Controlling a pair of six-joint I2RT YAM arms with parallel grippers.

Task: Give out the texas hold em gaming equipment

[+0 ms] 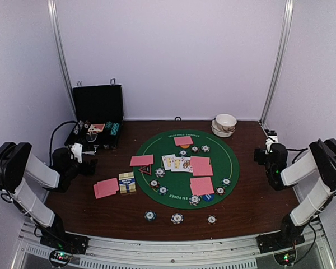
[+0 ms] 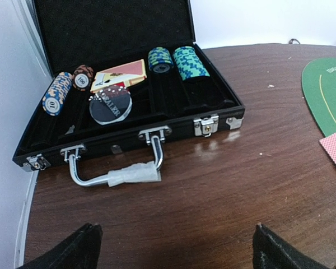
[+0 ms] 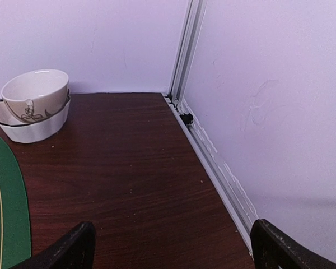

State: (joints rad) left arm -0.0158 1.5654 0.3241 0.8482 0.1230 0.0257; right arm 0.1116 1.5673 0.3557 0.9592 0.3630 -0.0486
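Note:
Pink-backed cards (image 1: 201, 166) lie in small piles on and beside the round green mat (image 1: 225, 161), with face-up cards (image 1: 176, 163) at its middle. Striped chips (image 1: 159, 172) dot the mat, and three chips (image 1: 177, 218) sit on the wood in front. The black-and-red triangular marker (image 1: 145, 169) rests at the mat's left edge. My left gripper (image 2: 176, 238) is open over bare wood, short of the case handle (image 2: 117, 176). My right gripper (image 3: 173, 238) is open and empty near the right wall. Chip stacks (image 2: 190, 63) and a clear dealer disc (image 2: 110, 104) lie in the case.
The open black case (image 1: 97, 115) stands at the back left with its lid up. Stacked white bowls (image 3: 33, 103) sit at the back right corner. A small card box (image 1: 127, 182) lies left of the mat. A metal rail (image 3: 213, 162) lines the right wall.

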